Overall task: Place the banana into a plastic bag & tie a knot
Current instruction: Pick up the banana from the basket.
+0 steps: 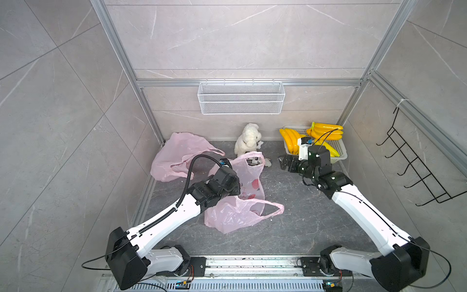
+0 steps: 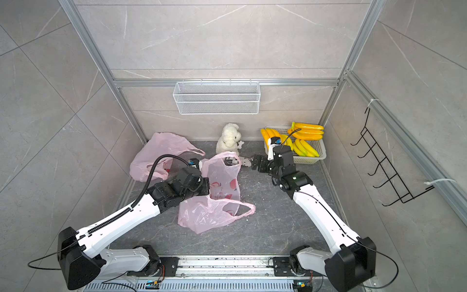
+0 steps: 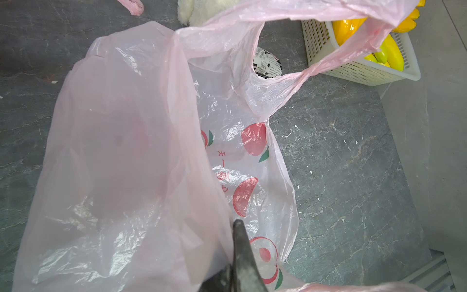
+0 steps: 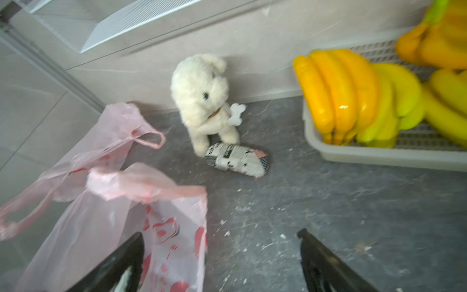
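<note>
Arms reach in from the lower corners of both top views. The left arm (image 1: 161, 217) runs up toward mid-frame, its wrist bent down over the pink plastic bag (image 1: 242, 202). The bag lies crumpled on the dark worktop (image 1: 303, 222), with its upper part and one handle loop standing upright. In the left wrist view the left jaws are pressed together at the bottom edge. The bag's film is gathered around them, so they appear to pinch it.

The right arm (image 1: 366, 209) slants up and left from the lower right. Its wrist is turned so the right jaws point leftward, toward the bag's raised handle. They are spread wide and hold nothing. In the right wrist view one black finger (image 4: 121, 263) overlaps the bag at lower left; whether it touches the bag I cannot tell. Bare worktop lies between the fingers.

The bananas (image 1: 289, 140) lie in bunches in a cream slotted basket (image 1: 338, 158) at the right rear, up and to the right of the right jaws and partly behind that wrist. A white plush dog (image 1: 249, 139) sits against the back wall, with a newsprint-patterned bundle (image 4: 236, 160) at its feet. A second pink bag (image 1: 177, 154) lies at left of centre.
</note>
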{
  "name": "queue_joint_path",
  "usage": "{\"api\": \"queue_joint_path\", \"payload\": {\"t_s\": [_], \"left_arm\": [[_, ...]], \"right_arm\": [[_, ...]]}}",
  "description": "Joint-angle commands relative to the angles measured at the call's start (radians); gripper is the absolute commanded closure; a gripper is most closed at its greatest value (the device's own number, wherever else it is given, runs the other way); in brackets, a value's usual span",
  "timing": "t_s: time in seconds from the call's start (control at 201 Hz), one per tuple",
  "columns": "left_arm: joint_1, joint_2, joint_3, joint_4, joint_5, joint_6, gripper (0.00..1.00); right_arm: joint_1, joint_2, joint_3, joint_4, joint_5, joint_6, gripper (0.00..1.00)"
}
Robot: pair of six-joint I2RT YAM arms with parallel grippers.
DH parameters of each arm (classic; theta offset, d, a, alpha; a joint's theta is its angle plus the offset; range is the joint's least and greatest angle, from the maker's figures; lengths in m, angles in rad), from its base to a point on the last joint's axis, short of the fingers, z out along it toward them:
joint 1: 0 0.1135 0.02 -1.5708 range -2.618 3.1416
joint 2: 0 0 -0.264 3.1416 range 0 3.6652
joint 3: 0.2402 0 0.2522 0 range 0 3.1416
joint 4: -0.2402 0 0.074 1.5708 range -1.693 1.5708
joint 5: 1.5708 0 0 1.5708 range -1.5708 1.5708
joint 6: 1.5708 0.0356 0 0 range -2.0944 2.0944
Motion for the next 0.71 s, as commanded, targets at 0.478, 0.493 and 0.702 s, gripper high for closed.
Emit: {"api": "queue_joint_path", "payload": {"t_s": [0.478, 0.493, 0.702], "left_arm": [[0.006, -0.016, -0.003, 0.055, 0.017, 0.021, 1.00], [0.007, -0.018, -0.005, 0.055, 0.017, 0.020, 1.00], [0.011, -0.030, -0.020, 0.052, 0.014, 0.017, 1.00]], "right_arm": [[-0.071, 0.777, 0.772, -0.226, 0.389, -0.217, 0.01], [-0.071, 0.795, 0.797, -0.235, 0.396, -0.221, 0.01], [-0.071, 1.002, 1.073, -0.401, 0.427, -0.261, 0.03]]}}
